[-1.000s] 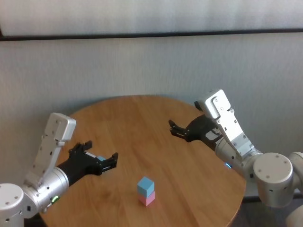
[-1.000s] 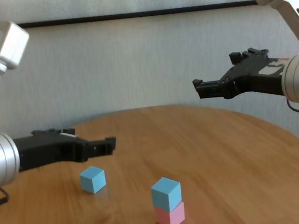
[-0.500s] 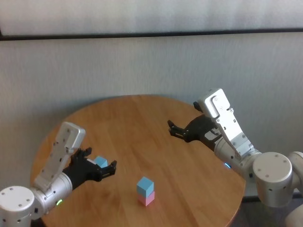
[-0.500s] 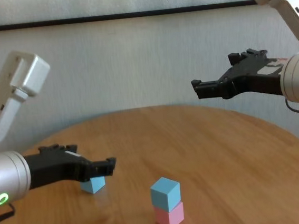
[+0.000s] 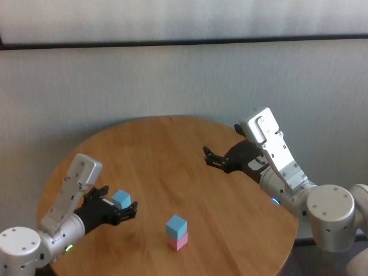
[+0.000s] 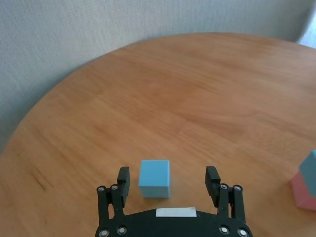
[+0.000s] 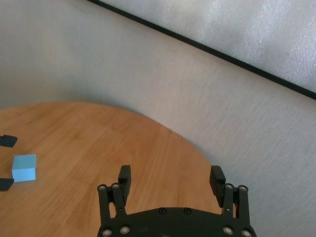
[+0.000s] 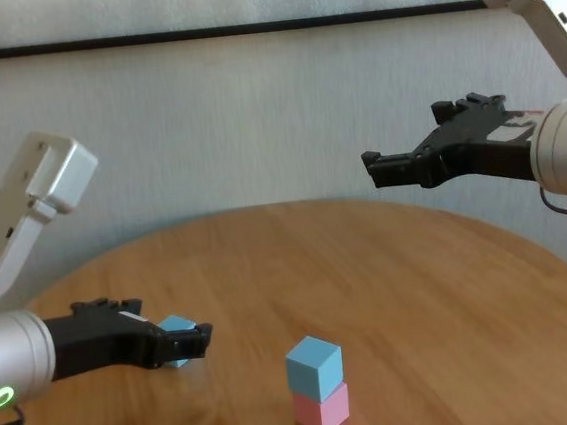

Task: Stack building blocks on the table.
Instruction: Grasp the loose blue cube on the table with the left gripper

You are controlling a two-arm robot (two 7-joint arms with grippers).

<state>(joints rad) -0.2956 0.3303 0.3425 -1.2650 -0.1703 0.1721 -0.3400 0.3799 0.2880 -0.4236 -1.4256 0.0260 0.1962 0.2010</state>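
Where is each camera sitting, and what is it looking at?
Head view: high up, looking down at the table; both arms show.
Chest view: lower, looking across the table; both forearms show.
Left wrist view: on the left arm, facing the loose blue cube between the left gripper's open jaws.
Right wrist view: on the raised right arm; right gripper open, facing the wall.
Shared: head and chest views both see the blue-on-pink stack.

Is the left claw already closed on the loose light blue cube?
No, the left claw is open, its fingers either side of the loose light blue cube with visible gaps.

Perhaps a lab: bare wall [image 5: 172,80], round table [image 5: 172,155]
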